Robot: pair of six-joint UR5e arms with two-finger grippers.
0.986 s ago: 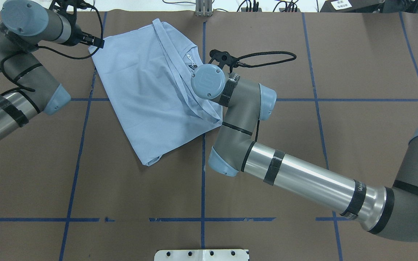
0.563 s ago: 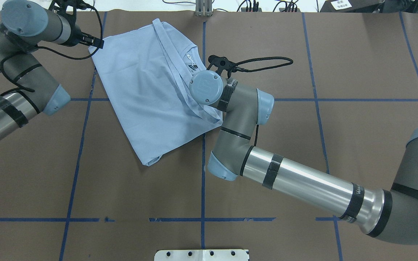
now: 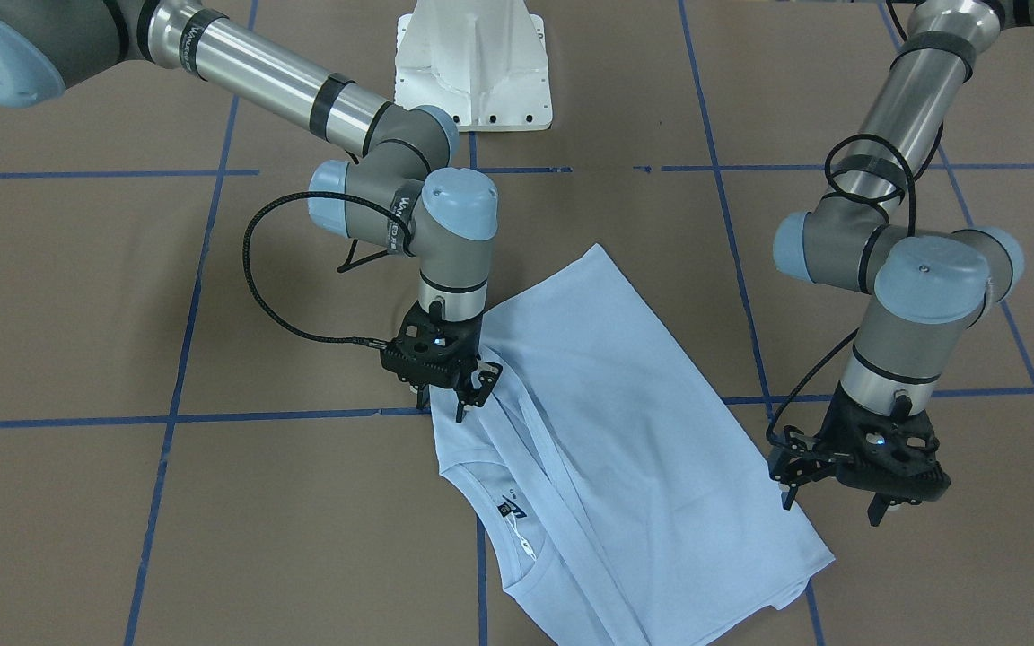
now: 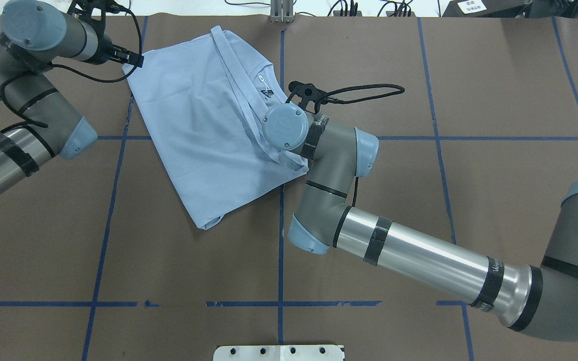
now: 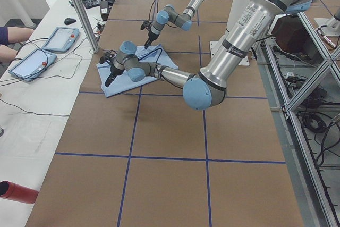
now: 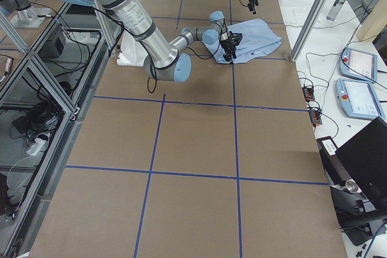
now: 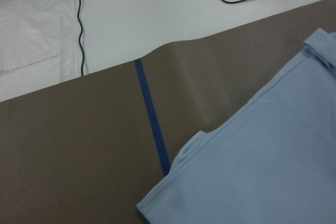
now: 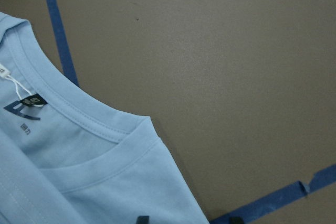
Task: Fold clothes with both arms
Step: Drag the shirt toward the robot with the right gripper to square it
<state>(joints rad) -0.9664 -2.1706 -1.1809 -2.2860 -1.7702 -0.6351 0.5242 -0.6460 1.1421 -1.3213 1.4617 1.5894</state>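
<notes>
**Item:** pale blue short-sleeved T-shirt (image 3: 643,431), lying slantwise on the brown paper-covered tabletop (image 3: 167,538). One side is folded over, with the ribbed collar (image 8: 79,114) and dark neck label (image 8: 34,102) exposed.

**Right gripper** (image 3: 447,402): black, pointing down at the shirt's shoulder edge beside the collar. Its fingers are not yet clamped on cloth.

**Change:** the right wrist has crept slightly toward the robot over the last second, and the folded edge beneath it has not moved.

**Left gripper** (image 3: 831,507): unmoved, fingers apart, just beside the opposite edge.

**Judgement:** the fold is incomplete, and a grasp is probably being set up.
</notes>
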